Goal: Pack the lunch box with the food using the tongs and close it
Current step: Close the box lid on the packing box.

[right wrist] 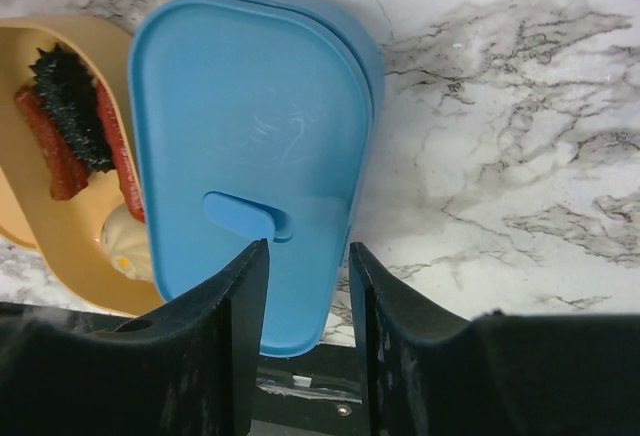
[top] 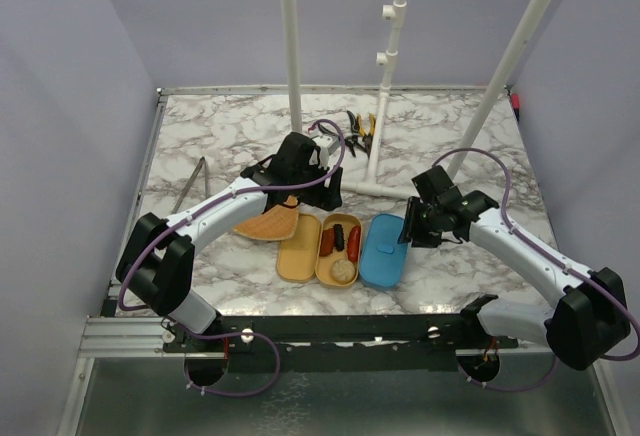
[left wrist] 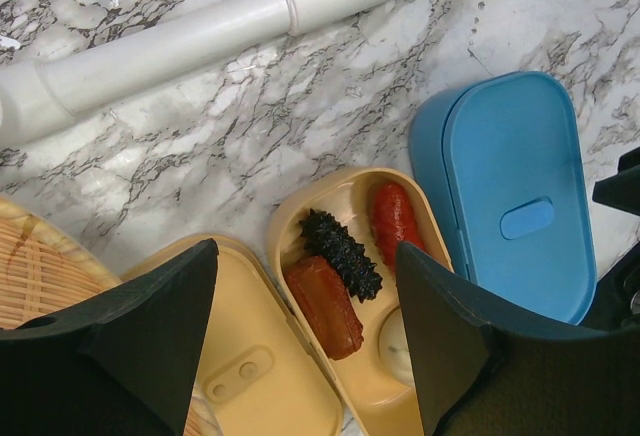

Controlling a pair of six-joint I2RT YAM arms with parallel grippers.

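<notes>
Spread wide, the left fingers [left wrist: 150,336] hang over the open lunch box [left wrist: 345,194] with nothing between them. Through their gap show the tan tray and the flat tan insert [left wrist: 250,356] lying against its left side. The right fingers [right wrist: 232,336] stand partly apart with a narrow gap between them, poised over the near end of the blue lid [right wrist: 240,126]. They pinch nothing, and whether their tips touch the lid cannot be told.

The food sits inside the lunch box: a red sausage [left wrist: 395,218], a dark spiky piece [left wrist: 340,254] and a brownish-red sausage [left wrist: 325,308] toward the far end, and the beige ball [right wrist: 125,241] at the near end. The blue lid sits on a closed blue box close against the right side of the lunch box. The tongs [top: 190,184] lie on the tabletop well to the left, apart from both arms. A woven plate [top: 268,222] rests under the left arm. Black-and-yellow pliers [top: 360,126] lie near the white pipe frame [left wrist: 200,41] at the back.
</notes>
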